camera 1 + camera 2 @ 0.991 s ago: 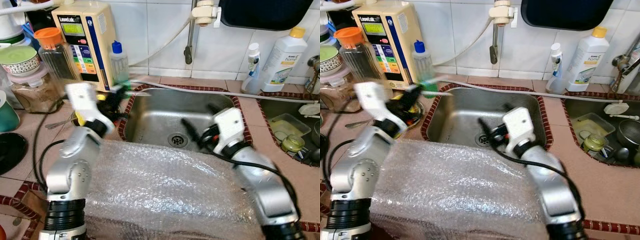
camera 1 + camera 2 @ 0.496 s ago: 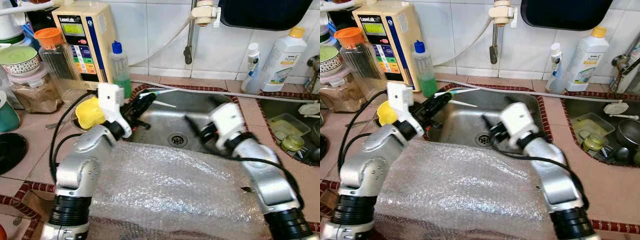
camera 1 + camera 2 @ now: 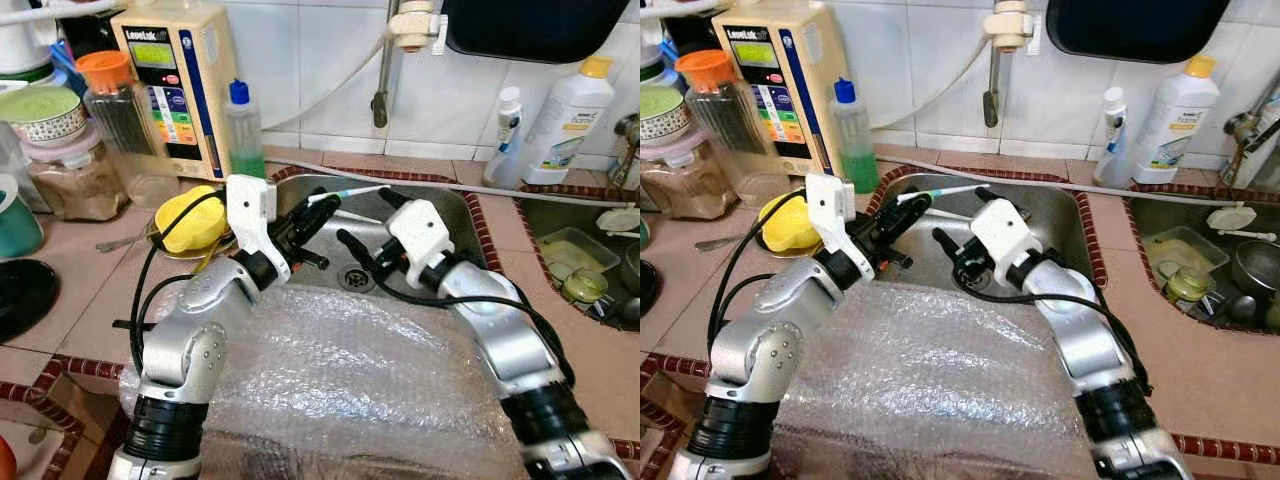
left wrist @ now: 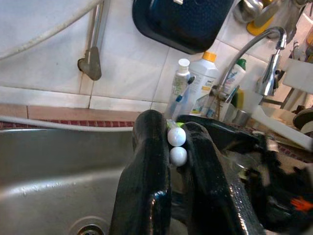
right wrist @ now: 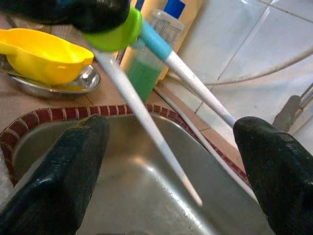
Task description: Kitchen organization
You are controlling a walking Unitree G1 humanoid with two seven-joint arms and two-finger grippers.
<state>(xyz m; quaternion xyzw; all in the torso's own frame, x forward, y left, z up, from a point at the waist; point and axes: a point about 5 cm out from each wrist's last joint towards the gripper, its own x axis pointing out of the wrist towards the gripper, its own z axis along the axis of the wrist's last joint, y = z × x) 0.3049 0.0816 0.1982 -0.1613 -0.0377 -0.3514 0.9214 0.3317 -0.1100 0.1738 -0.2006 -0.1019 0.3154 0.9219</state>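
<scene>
Chopsticks (image 3: 345, 193), white with a blue and green joint, are gripped in the closed left pincer (image 3: 318, 203) above the sink (image 3: 455, 210), near its back left corner. Their round white ends (image 4: 176, 146) sit between the black fingers (image 4: 146, 161). Right pincer (image 3: 365, 222) is open, just beside the sticks over the sink middle, its fingers on either side of them, not touching. Bubble wrap (image 3: 330, 380) covers the front edge of the surface. Yellow scoop (image 3: 193, 218) lies at the sink's left.
</scene>
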